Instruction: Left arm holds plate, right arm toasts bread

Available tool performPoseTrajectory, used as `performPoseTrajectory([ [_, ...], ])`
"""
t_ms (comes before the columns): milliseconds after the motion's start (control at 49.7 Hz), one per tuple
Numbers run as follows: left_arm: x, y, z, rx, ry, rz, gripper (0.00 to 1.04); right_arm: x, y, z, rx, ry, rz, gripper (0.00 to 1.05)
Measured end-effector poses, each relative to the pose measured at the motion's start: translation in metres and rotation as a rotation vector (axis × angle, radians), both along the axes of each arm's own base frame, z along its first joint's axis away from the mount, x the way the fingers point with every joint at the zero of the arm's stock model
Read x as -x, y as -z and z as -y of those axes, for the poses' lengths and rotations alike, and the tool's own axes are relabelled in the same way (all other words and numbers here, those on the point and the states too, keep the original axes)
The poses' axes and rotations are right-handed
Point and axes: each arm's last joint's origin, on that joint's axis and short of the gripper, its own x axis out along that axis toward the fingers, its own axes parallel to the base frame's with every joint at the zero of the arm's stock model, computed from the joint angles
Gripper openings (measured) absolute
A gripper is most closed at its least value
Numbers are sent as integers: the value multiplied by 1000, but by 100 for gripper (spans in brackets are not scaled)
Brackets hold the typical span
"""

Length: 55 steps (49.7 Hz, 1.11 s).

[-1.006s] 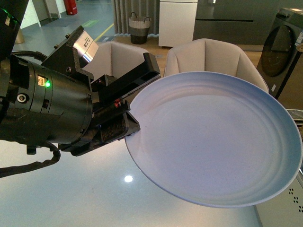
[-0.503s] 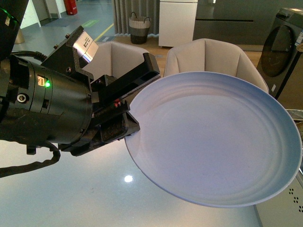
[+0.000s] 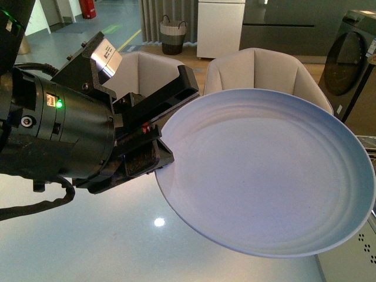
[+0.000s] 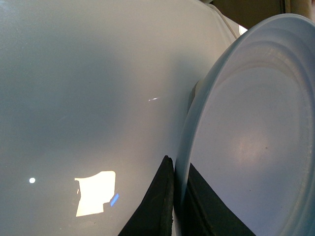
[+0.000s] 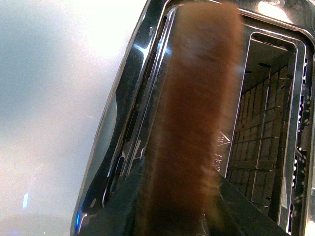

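My bulky black left arm (image 3: 59, 135) fills the left of the front view. Its left gripper (image 3: 157, 151) is shut on the left rim of the large pale blue-grey plate (image 3: 264, 176), which it holds tilted above the table. The left wrist view shows the black jaws clamped on either side of the plate's rim (image 4: 179, 172). The plate is empty. In the right wrist view my right gripper (image 5: 172, 206) is shut on the bread (image 5: 192, 113), seen edge-on as a blurred brown crust over a slot of the shiny metal toaster (image 5: 266, 128). The right arm is out of the front view.
The glossy white table (image 3: 88, 241) lies under the plate. Two beige chairs (image 3: 264, 70) stand behind it. A perforated metal edge (image 3: 367, 244) shows at the right, below the plate. A second toaster slot (image 5: 261, 147) beside the bread shows its wire grid.
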Motion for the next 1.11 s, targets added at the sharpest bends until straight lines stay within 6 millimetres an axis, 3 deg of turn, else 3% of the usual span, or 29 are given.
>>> performPoseTrajectory([
  [161, 0, 0, 0, 0, 0, 0, 3, 4, -1, 5, -23, 4, 28, 61],
  [362, 0, 0, 0, 0, 0, 0, 3, 30, -25, 18, -107, -5, 169, 97],
  [624, 0, 0, 0, 0, 0, 0, 3, 80, -63, 37, -186, 15, 431, 96],
  [704, 0, 0, 0, 0, 0, 0, 3, 84, -65, 38, -179, 29, 467, 95],
  [866, 0, 0, 0, 1, 0, 0, 3, 89, -53, 32, -161, 73, 678, 73],
  [1006, 0, -1, 0, 2, 1, 1, 3, 94, -46, 25, -175, 73, 706, 54],
  [1107, 0, -1, 0, 2, 0, 1, 3, 98, -39, 19, -182, 72, 706, 35],
])
